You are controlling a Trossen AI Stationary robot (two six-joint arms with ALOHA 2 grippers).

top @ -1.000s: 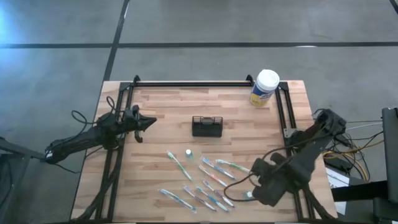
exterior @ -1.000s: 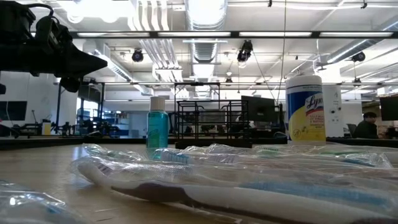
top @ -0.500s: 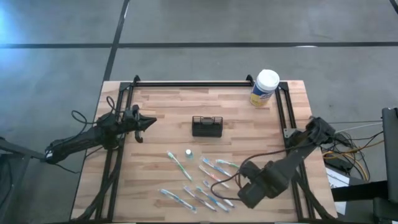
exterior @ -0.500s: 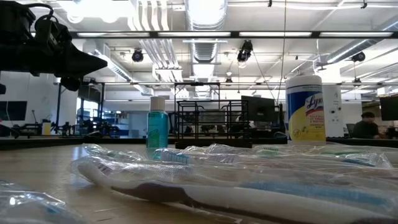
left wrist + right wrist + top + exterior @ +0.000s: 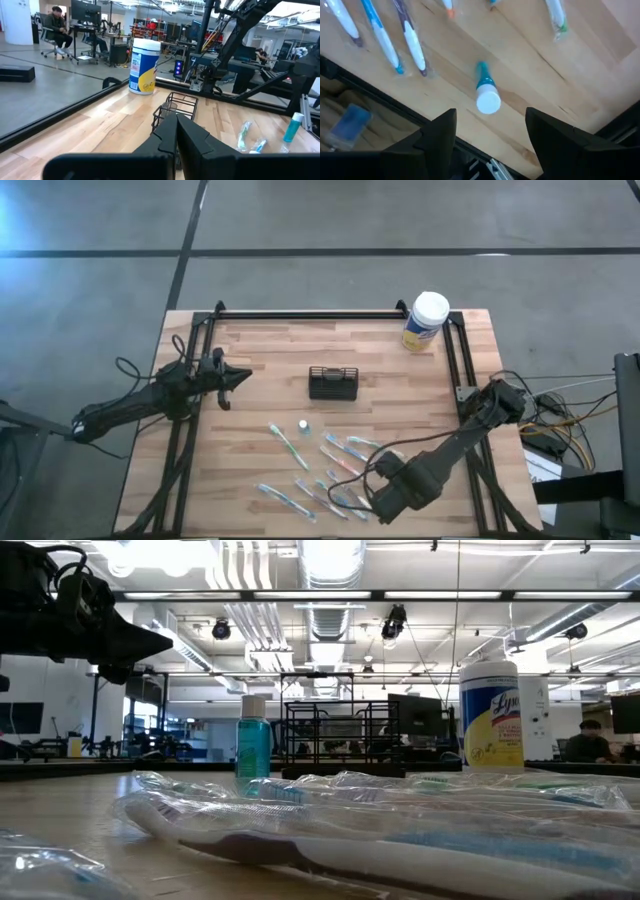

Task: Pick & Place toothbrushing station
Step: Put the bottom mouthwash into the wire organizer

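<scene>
Lowest in the high view, the right gripper [image 5: 372, 502] hung over the scattered wrapped toothbrushes [image 5: 318, 472] at lower centre, its fingers [image 5: 440, 131] spread wide with nothing between them; its wrist camera looked down on a small teal bottle [image 5: 484, 91] standing on the wood, possibly toothpaste. A second teal bottle [image 5: 303, 424] stood upright just above the brushes. Farther up, at the table's [image 5: 260, 380] middle, sat the toothbrushing station [image 5: 333, 382], untouched. The left gripper [image 5: 240, 376] waited at the left edge, pinched closed and empty. The white-lidded canister [image 5: 426, 321] stood upper right. Since the earlier frame the right arm had swung leftward and opened.
</scene>
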